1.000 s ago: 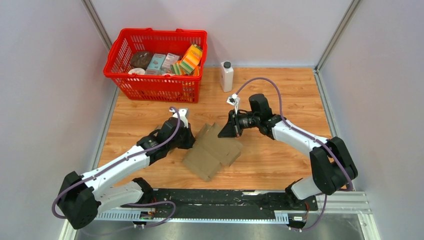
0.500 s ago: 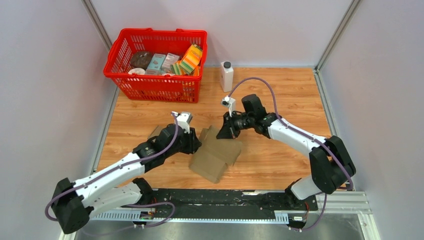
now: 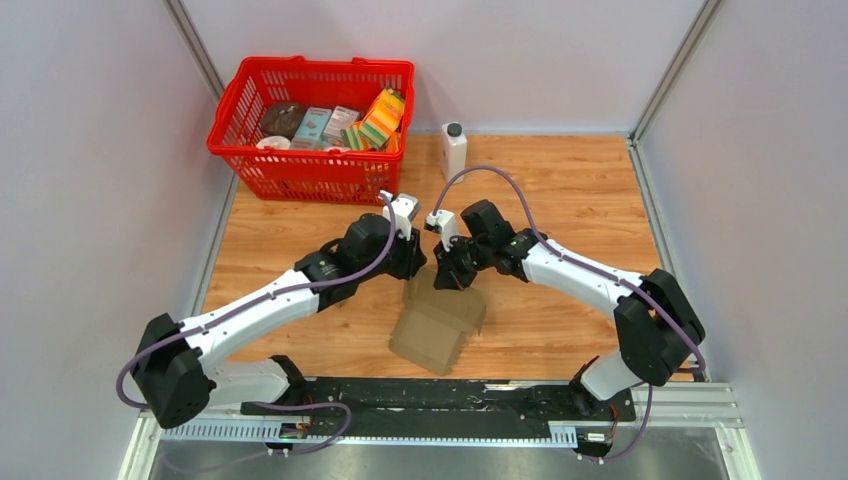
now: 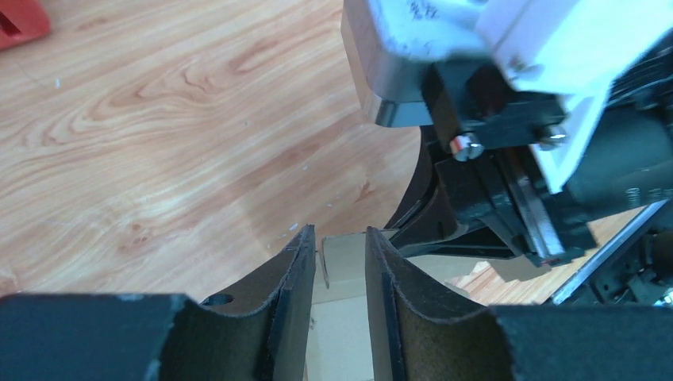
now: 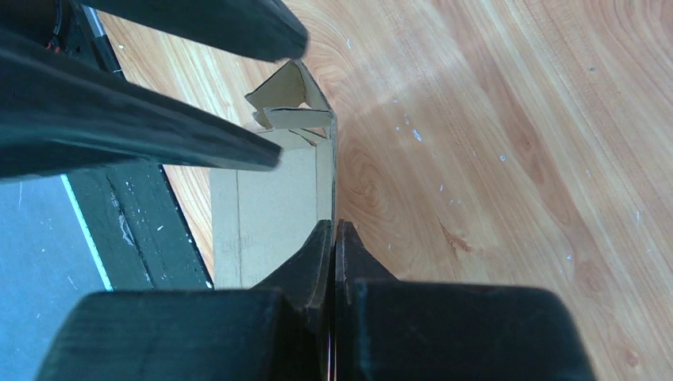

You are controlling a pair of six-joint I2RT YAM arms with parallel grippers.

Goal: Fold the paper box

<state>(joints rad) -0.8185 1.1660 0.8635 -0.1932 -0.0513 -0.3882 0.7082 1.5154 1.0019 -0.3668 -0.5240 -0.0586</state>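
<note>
**Two end effectors meet at the far end of the paper box**

From above, the paper box (image 3: 440,325) lies mostly flattened on the desk (image 3: 560,200), just in front of the arm bases and near the middle. Its long axis runs roughly from near to far. The far end is tipped up where the left end effector (image 3: 415,265) and the right end effector (image 3: 447,277) crowd together, and that meeting point is too dark in this view to read either grip.

The wrist cameras fill that in. The left wrist view shows its two fingers (image 4: 298,266) parted, released, with a thin card edge standing loose in the gap and the other arm's wrist close ahead. The right wrist view shows its fingers (image 5: 313,254) clenched flat together, with an upright panel's edge running straight into the tips, so it is grasping the paper box. Small folded flaps stand at that panel's far end.

Only the top view takes in the whole red basket (image 3: 310,62) of packets and the white bottle (image 3: 453,150), both well apart at the back.
</note>
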